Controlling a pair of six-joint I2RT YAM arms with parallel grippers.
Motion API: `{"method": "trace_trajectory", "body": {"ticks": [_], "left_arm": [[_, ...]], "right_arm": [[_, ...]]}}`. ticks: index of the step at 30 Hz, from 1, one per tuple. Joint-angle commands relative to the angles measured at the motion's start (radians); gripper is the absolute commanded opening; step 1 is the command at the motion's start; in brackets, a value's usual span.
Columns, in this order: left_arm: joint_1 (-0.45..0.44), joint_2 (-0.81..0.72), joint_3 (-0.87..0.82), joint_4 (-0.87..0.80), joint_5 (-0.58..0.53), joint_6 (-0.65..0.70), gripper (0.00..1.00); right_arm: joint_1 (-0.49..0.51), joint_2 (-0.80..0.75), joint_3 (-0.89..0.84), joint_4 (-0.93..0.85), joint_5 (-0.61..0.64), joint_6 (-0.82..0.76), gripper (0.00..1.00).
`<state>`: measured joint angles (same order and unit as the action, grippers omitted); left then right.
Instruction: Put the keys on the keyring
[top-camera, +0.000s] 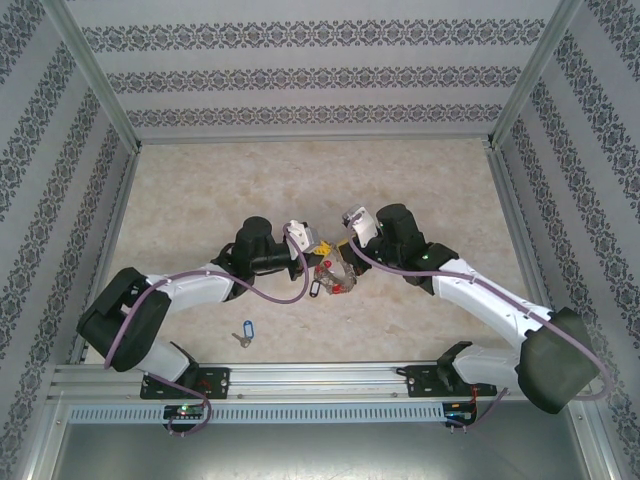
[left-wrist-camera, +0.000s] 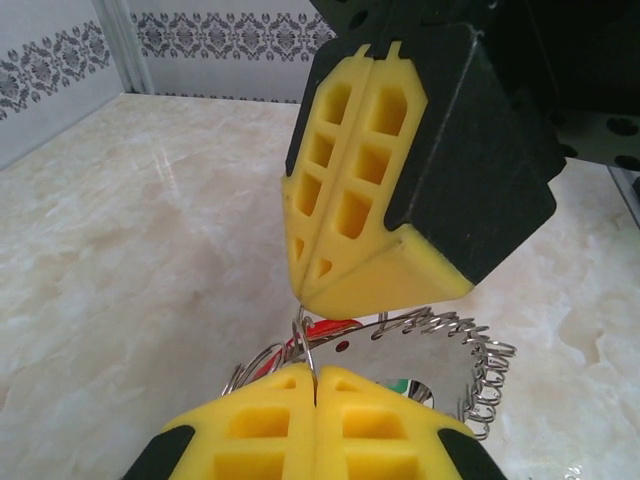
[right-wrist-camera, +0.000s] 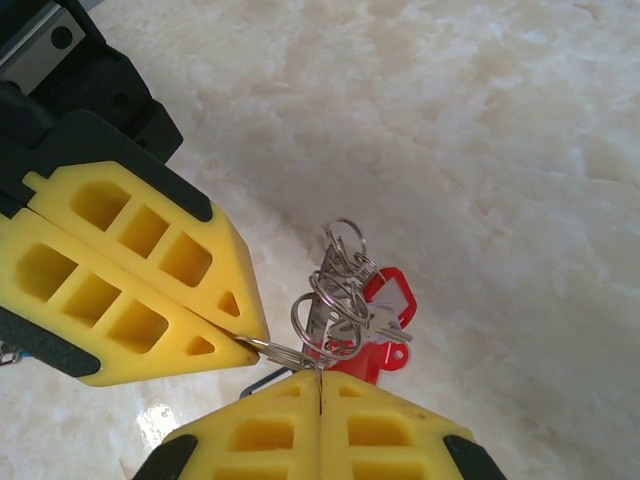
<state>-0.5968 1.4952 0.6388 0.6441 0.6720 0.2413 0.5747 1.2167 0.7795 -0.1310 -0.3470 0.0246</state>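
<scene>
The keyring (top-camera: 330, 278) is held just above the table's middle between both grippers. In the left wrist view it is a silver plate (left-wrist-camera: 425, 350) fringed with wire loops, a red tag (left-wrist-camera: 325, 328) behind it. My left gripper (left-wrist-camera: 316, 385) is shut on a thin wire loop of it, and my right gripper (left-wrist-camera: 300, 297) is shut on the same loop from the opposite side. In the right wrist view my right gripper (right-wrist-camera: 318, 385) pinches the bunch of split rings (right-wrist-camera: 335, 290), beside the red-tagged key (right-wrist-camera: 388, 305). The left gripper (right-wrist-camera: 247, 342) grips a ring there. The blue-tagged key (top-camera: 245, 333) lies alone on the table.
The marble-patterned table (top-camera: 200, 200) is walled by patterned panels, with an aluminium rail (top-camera: 320, 378) along the near edge. A dark tag (top-camera: 315, 290) hangs from the bunch. Both arms (top-camera: 190, 285) converge at the centre, leaving the far half of the table free.
</scene>
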Motion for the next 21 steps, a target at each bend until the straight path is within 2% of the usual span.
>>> {"method": "trace_trajectory", "body": {"ticks": [1, 9, 13, 14, 21], "left_arm": [[-0.018, 0.005, -0.02, 0.121, 0.006, -0.034, 0.0], [-0.021, -0.007, -0.041, 0.119, 0.016, -0.039, 0.0], [-0.024, -0.013, -0.036, 0.104, 0.018, -0.028, 0.0], [-0.023, -0.014, -0.036, 0.102, 0.02, -0.027, 0.0], [-0.024, -0.02, -0.026, 0.09, 0.055, -0.014, 0.0]], "right_arm": [[-0.027, 0.015, -0.023, 0.005, 0.004, 0.015, 0.0], [-0.042, -0.001, -0.02, 0.001, -0.022, 0.012, 0.01], [-0.046, -0.015, -0.01, 0.0, -0.064, 0.001, 0.12], [-0.048, -0.017, -0.004, -0.009, -0.075, -0.004, 0.19], [-0.084, -0.072, 0.01, -0.04, -0.082, -0.093, 0.26]]}}
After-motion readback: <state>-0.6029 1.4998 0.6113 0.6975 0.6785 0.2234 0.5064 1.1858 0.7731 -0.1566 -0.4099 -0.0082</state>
